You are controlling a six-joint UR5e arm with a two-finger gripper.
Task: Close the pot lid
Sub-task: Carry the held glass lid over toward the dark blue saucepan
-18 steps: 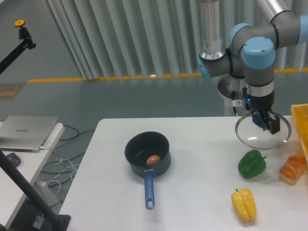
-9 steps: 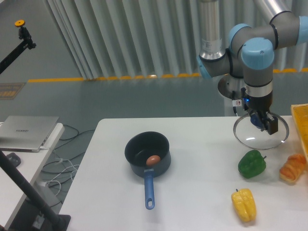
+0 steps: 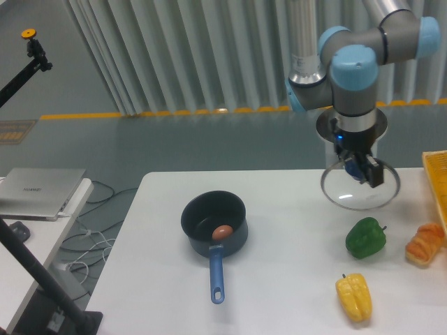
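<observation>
The pot (image 3: 214, 222) is a dark navy saucepan on the white table, its light-blue handle (image 3: 216, 275) pointing toward the front edge. An egg-like brown object (image 3: 222, 232) lies inside it. The pot lid (image 3: 341, 197), clear glass with a thin metal rim, hangs above the table to the right of the pot. My gripper (image 3: 365, 171) is shut on the pot lid at its centre, and its knob is hidden between the fingers. Lid and pot are well apart.
A green bell pepper (image 3: 365, 237) sits below the lid, a yellow pepper (image 3: 353, 296) near the front edge, and a bread roll (image 3: 424, 243) at the right. An orange tray edge (image 3: 436, 178) shows far right. A laptop (image 3: 38, 192) rests on a side table at left.
The arm has carried the lid leftward and slightly up, from near the table's right side toward the pot. The pot and vegetables have not moved.
</observation>
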